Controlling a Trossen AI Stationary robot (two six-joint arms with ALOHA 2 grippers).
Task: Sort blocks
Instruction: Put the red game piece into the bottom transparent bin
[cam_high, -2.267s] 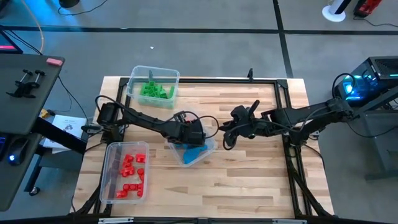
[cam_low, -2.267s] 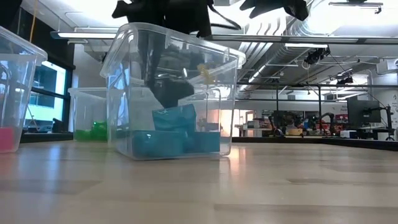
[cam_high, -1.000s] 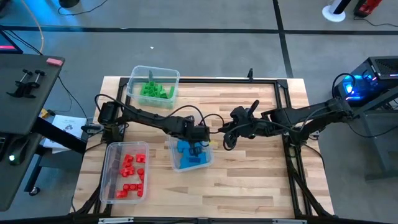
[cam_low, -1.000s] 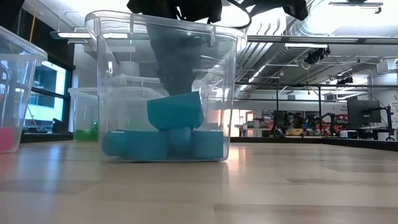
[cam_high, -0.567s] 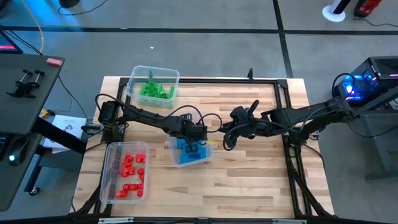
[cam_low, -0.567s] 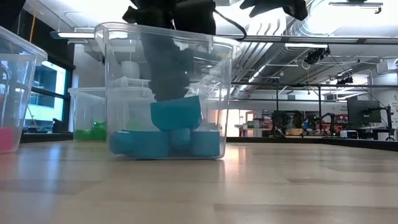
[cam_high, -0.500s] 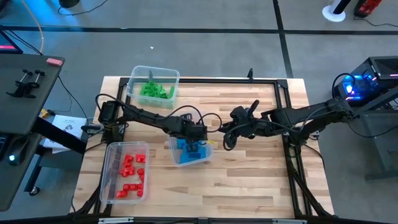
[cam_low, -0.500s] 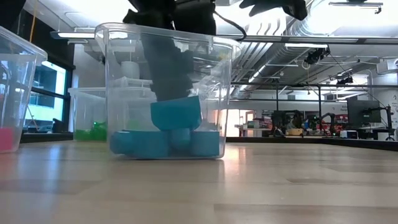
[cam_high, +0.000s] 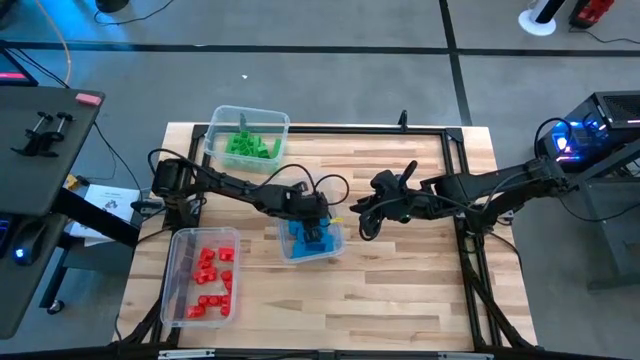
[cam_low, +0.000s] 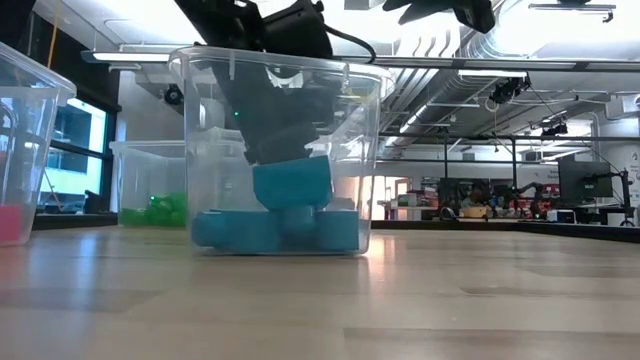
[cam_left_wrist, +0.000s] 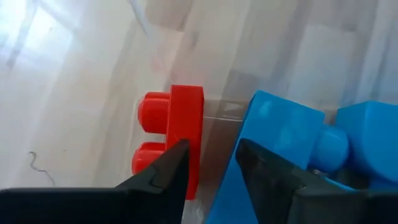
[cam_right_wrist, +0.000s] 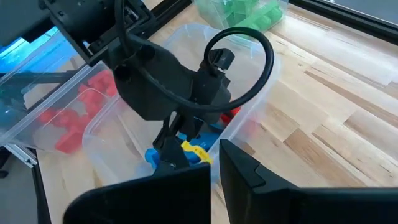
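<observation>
L gripper (cam_high: 312, 236) reaches down into the clear bin (cam_high: 336, 242) of blue blocks (cam_low: 290, 183), fingers slightly apart w/ nothing between them, a stray red block (cam_left_wrist: 177, 134) just beyond (prob. there to fish it out). R gripper (cam_high: 364, 218) waits shut beside the bin. Red blocks (cam_high: 208, 278) and green blocks (cam_high: 250, 146) sit in their own bins.
</observation>
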